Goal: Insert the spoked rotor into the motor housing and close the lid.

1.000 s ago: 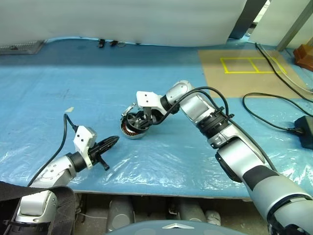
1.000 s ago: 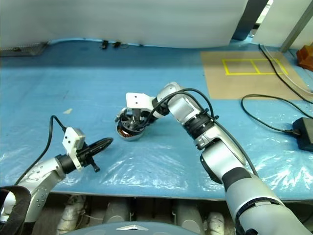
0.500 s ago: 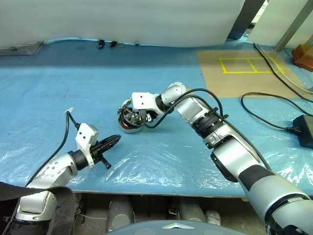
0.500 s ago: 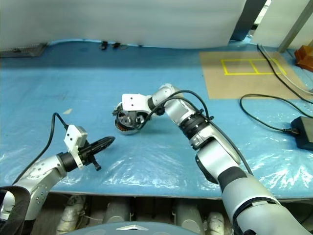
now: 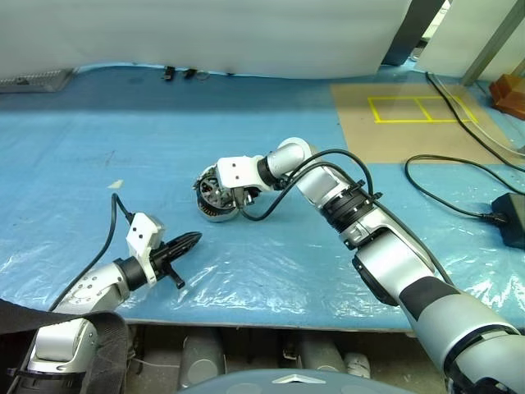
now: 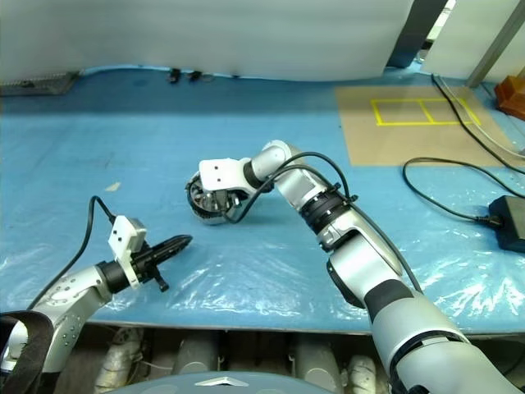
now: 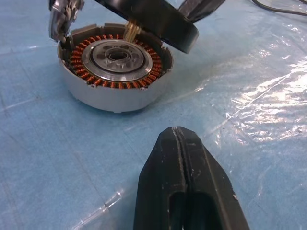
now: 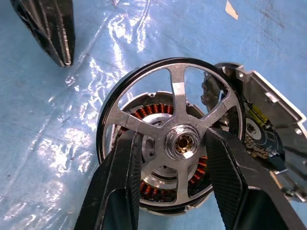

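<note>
The spoked rotor [image 8: 175, 139], a silvery wheel with a dark rim and brass-coloured hub, is pinched across its face by the right gripper [image 8: 175, 158], held tilted just above the motor housing [image 7: 115, 67], whose copper windings face up on the blue counter [image 5: 98, 164]. Near the housing, the left gripper [image 7: 181, 143] has its jaws closed, empty.

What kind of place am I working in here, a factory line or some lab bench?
Probably a lab or workshop bench: blue plastic sheet over the worktop, yellow tape marks on a brown board, loose black cables, and motor parts for assembly.
</note>
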{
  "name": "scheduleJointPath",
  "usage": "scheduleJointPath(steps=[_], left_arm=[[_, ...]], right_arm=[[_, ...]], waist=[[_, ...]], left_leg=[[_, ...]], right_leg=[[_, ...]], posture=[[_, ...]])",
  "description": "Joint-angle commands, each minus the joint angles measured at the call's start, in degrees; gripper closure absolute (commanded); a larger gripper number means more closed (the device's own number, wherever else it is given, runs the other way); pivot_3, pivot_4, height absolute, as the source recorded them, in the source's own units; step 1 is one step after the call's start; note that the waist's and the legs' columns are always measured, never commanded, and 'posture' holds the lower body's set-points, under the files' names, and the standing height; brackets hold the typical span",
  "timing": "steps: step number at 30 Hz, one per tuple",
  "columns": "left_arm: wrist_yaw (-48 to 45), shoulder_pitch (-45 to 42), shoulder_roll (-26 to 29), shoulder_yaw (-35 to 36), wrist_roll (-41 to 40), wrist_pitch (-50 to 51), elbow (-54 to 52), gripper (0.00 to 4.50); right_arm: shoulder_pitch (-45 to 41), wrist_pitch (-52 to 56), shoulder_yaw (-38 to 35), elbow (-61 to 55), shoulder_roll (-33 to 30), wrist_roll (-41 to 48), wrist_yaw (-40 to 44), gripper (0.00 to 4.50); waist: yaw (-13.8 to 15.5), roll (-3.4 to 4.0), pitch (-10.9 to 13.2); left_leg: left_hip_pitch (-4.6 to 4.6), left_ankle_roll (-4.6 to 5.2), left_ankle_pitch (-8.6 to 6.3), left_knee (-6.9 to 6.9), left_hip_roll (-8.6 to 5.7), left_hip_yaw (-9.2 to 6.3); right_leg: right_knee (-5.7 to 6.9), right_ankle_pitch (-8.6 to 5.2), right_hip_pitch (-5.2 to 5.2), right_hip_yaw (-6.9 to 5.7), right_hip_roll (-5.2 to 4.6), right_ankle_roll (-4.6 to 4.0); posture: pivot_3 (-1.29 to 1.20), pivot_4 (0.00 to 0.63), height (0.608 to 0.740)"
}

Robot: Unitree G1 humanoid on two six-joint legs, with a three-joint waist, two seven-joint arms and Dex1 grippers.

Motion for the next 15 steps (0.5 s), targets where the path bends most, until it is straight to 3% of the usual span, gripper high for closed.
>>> scheduleJointPath(steps=[1,15], left_arm=[[-1.03,0.07,-0.24,-0.12,0.50,-2.53,0.48,4.50],[-1.42,0.85,-0.99,-0.63,1.56,-4.85,2.17,4.50]], right_arm=[[-2.00,-3.55,-0.57,0.63,0.24,-1.30,-2.46,2.87],[0.93,-5.09,-0.11,1.98,1.82,-2.77,-3.68,2.87]], waist=[[-0.01,0.00,0.00],[-0.03,0.00,0.00]], left_leg=[[0.00,0.00,0.00,0.00,0.00,0.00],[0.00,0.01,0.00,0.00,0.00,0.00]], right_leg=[[0.00,0.00,0.00,0.00,0.00,0.00],[0.00,0.00,0.00,0.00,0.00,0.00]], posture=[[0.00,0.150,0.740],[0.00,0.150,0.740]])
